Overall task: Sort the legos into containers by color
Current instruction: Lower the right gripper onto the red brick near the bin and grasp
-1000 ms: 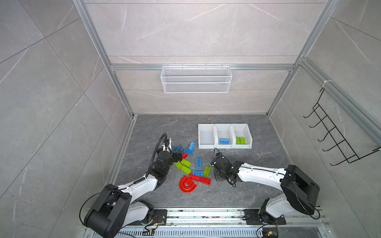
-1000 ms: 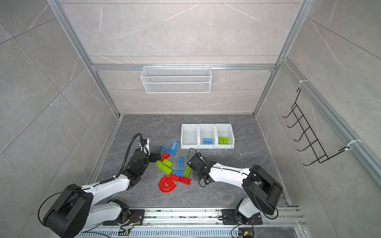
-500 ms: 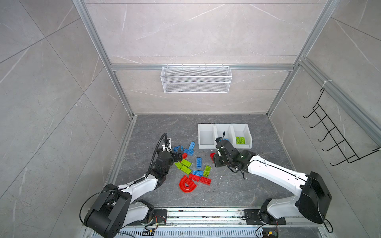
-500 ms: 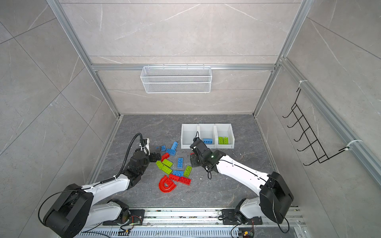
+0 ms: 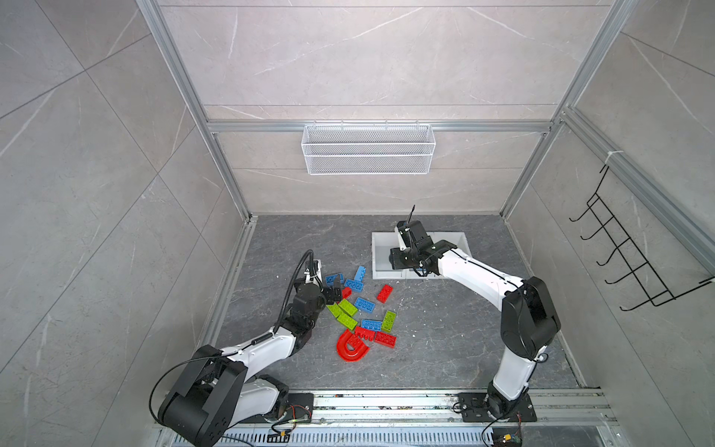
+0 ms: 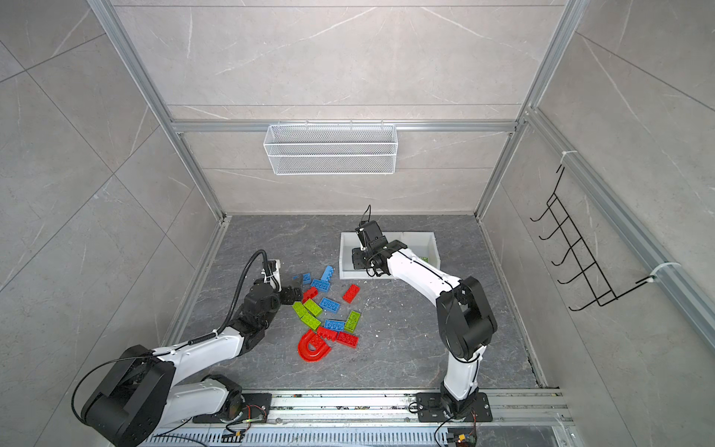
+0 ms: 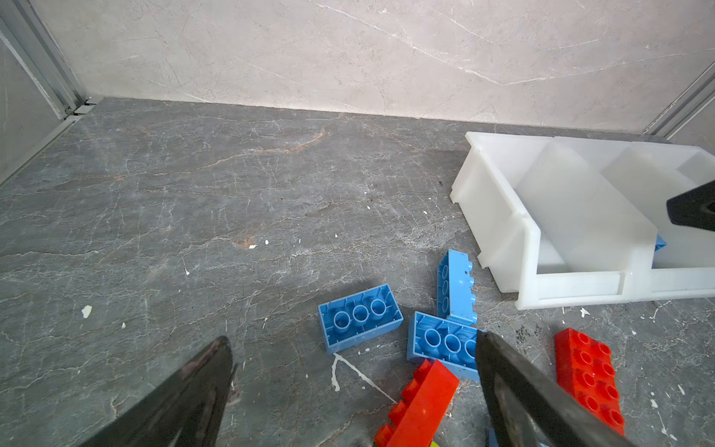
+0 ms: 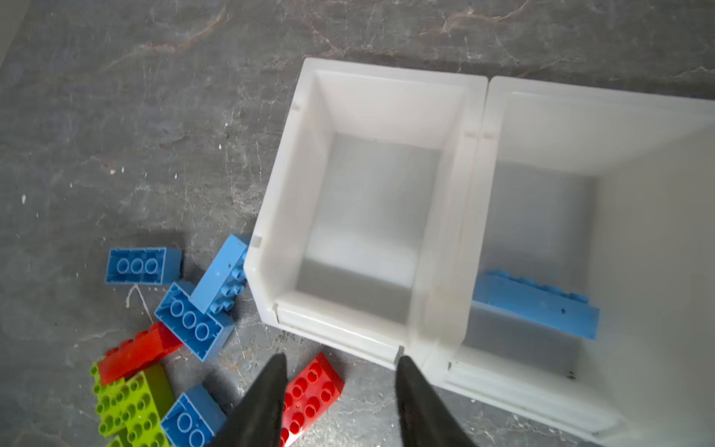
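Legos (image 5: 363, 304) in a loose heap on the floor (image 5: 445, 340), red, blue and green all mixed, just in front of the bins (image 5: 383, 274) and over toward the left arm. The arch (image 5: 351, 348) lies flat at the heap's near edge. One red brick (image 5: 384, 293) sits on its own, studs up, between heap and bins. The right wrist view catches it on the floor just short of the left bin's front wall.

Into the bins now. The left one shows its white bottom, and the middle one holds a blue brick (image 8: 536, 305) near its front lip. A sliver of green peeks out of the right one in a top view, mostly hidden behind the arm.

Right gripper (image 8: 341, 359) hangs over the front of the left bin, its fingers (image 8: 263, 402) spread apart and nothing between them.

Left gripper (image 7: 352, 338) is held above the floor at the heap's left edge. Its fingers (image 7: 182, 398) are flung wide and grip nothing. An upturned brick (image 7: 360, 317), blue, hollow side up, lies on the floor just ahead of the tips.

Further out, a mesh basket (image 5: 367, 149) hangs on the back wall and a black hook rack (image 5: 634, 267) on the right wall.
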Action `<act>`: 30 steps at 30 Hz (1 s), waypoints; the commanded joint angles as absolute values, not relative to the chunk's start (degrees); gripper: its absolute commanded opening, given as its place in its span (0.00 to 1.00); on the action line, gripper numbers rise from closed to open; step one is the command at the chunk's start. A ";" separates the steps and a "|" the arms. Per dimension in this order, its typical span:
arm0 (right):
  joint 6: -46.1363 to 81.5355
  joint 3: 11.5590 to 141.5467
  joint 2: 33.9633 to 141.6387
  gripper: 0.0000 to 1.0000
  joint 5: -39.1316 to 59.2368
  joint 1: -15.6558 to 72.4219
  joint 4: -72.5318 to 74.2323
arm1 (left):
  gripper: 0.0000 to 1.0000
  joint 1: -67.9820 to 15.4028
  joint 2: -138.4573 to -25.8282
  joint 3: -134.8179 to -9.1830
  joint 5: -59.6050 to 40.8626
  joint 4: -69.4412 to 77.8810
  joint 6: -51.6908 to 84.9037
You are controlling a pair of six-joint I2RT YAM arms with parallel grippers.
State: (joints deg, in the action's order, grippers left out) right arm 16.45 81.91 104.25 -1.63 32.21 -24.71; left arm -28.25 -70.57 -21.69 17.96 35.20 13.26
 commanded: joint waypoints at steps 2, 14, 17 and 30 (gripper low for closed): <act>12.52 82.01 101.38 0.65 0.58 32.70 -34.98 | 1.00 -28.08 -70.18 -22.39 18.32 37.30 13.18; 30.47 70.98 101.98 0.79 -6.29 43.38 -27.63 | 0.99 -28.09 -70.34 -22.50 17.34 36.97 14.15; 31.62 72.58 105.74 0.79 -9.09 44.19 -28.13 | 1.00 -28.10 -70.06 -22.27 18.13 36.97 14.25; 32.96 76.68 114.64 0.74 -12.20 44.96 -25.31 | 1.00 -28.10 -69.65 -21.89 18.48 37.34 14.33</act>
